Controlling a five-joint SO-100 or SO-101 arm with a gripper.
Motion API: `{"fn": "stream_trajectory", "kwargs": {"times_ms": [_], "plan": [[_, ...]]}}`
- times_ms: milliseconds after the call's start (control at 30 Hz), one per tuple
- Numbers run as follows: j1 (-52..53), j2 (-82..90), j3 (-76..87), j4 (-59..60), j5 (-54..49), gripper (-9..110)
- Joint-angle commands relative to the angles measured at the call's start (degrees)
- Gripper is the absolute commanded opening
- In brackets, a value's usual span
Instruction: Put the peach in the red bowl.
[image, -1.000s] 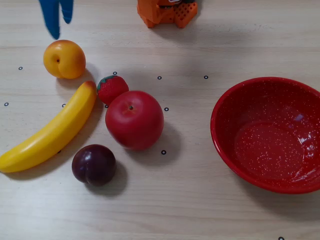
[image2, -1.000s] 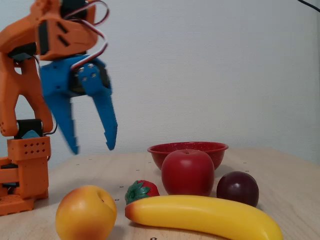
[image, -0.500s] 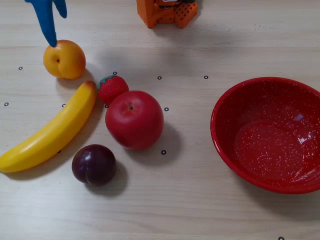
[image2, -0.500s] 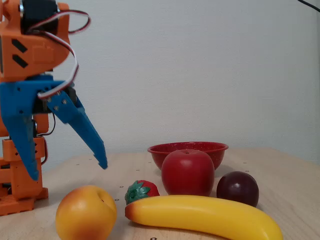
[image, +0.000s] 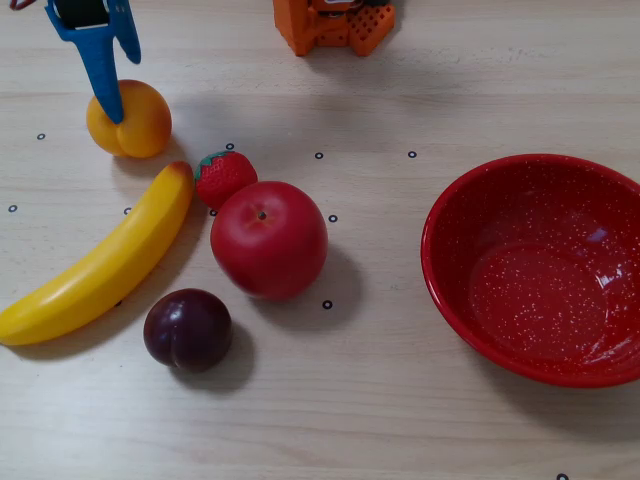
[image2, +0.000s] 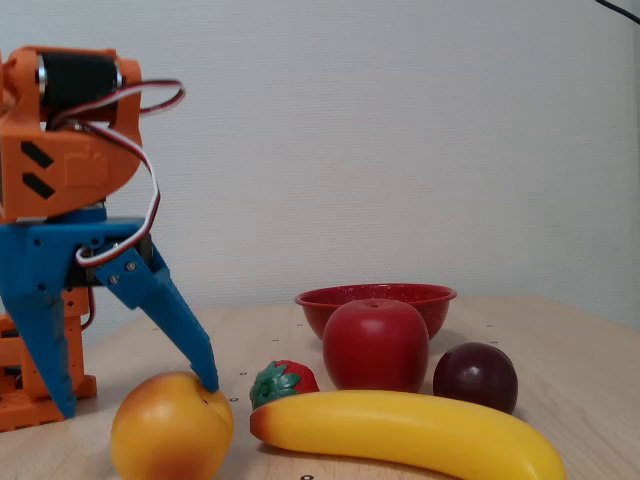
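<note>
The peach (image: 135, 120) is a small yellow-orange fruit with a reddish blush, at the far left of the overhead view; in the fixed view it (image2: 170, 432) lies in front at the lower left. My blue gripper (image: 122, 88) is open and empty. One long fingertip (image: 112, 112) lies over the peach's top left; in the fixed view that fingertip (image2: 205, 378) touches the peach's top, and the other finger stands apart to the left. The red speckled bowl (image: 450, 290) sits empty at the right, well away; its rim (image2: 330, 297) shows behind the apple.
A yellow banana (image: 100, 265), a small strawberry (image: 225, 177), a big red apple (image: 268, 240) and a dark plum (image: 187, 329) lie between the peach and the bowl. The orange arm base (image: 330, 25) stands at the top edge.
</note>
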Motion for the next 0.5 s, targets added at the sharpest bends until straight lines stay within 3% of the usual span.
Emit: {"fn": "stream_trajectory", "kwargs": {"times_ms": [0, 467], "plan": [[-0.97, 0.44, -0.79, -2.72, 0.53, 45], [0.7, -2.9, 1.93, -8.79, 0.09, 44]]}}
